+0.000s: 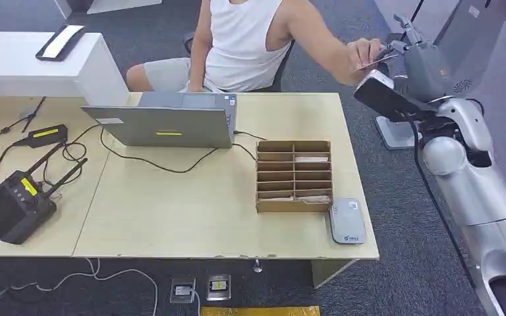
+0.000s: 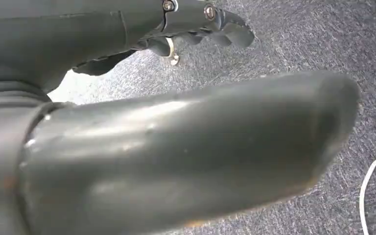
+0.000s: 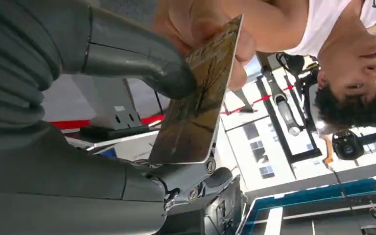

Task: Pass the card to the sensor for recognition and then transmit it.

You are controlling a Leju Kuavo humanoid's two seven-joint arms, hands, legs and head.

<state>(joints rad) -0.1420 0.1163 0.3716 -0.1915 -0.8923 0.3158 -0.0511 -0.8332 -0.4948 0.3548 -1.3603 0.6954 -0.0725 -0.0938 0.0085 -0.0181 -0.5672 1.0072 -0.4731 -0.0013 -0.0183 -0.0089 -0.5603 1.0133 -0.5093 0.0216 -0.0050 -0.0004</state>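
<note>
Grey carpet surrounds a pale worktop (image 1: 171,217) carrying a laptop (image 1: 165,118), a cardboard organiser (image 1: 294,175) and the sensor (image 1: 347,221). Beyond its far right corner, the right hand (image 1: 412,62) pinches the card (image 3: 196,98) between its fingers while a person's hand (image 1: 362,56) grips the card's other end. Left hand (image 2: 176,19) fingers stretch out open above the carpet, holding nothing.

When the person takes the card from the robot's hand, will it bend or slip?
The card looks flat and straight while pinched between the right hand and the person's hand, so probably stiff. Its surface seems glossy, so it may slip. It appears thin and likely light.
</note>
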